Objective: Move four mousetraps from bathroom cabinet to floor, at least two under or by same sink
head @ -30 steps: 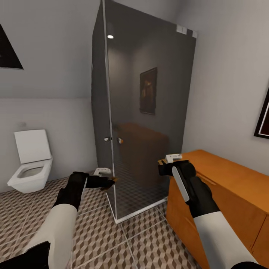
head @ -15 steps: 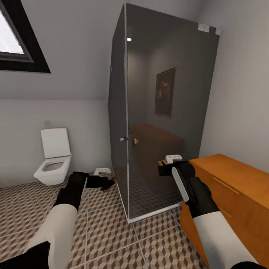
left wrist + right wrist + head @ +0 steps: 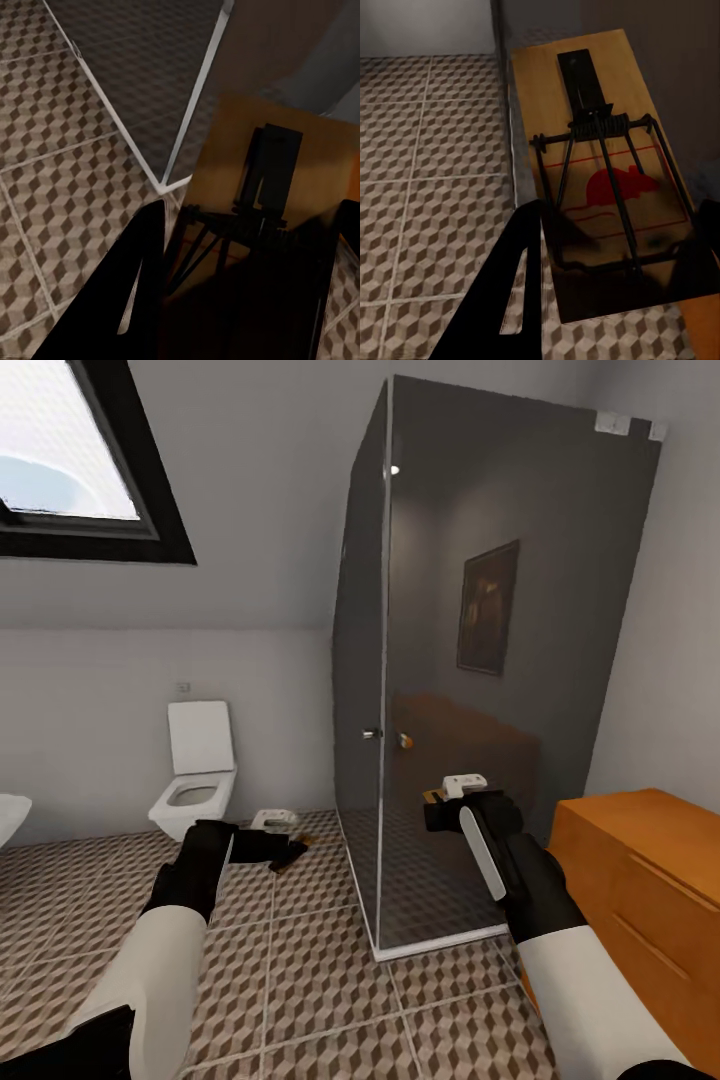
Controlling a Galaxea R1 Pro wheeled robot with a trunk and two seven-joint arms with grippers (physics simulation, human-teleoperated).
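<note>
Each of my grippers is shut on a mousetrap. In the head view the left gripper (image 3: 288,850) hangs low over the bathroom floor (image 3: 300,980), with a tan sliver of its mousetrap (image 3: 303,840) at the fingertips. The left wrist view has that shaded tan board (image 3: 300,165) between the dark fingers (image 3: 142,277). The right gripper (image 3: 436,807) is held higher, in front of the shower glass. Its mousetrap (image 3: 600,187) has a black wire spring and a red mouse mark. The orange-brown cabinet (image 3: 640,870) stands at the right edge. The bathroom sink is out of view.
A tall dark glass shower enclosure (image 3: 480,660) stands straight ahead on a white base. A white toilet (image 3: 195,775) is against the back wall on the left, under a black-framed roof window (image 3: 70,470). A white rounded edge (image 3: 8,815) pokes in at the far left.
The whole view has swung left: cabinet and shower slid right, toilet and window came further in. Both arms keep their pose, each still holding its mousetrap.
</note>
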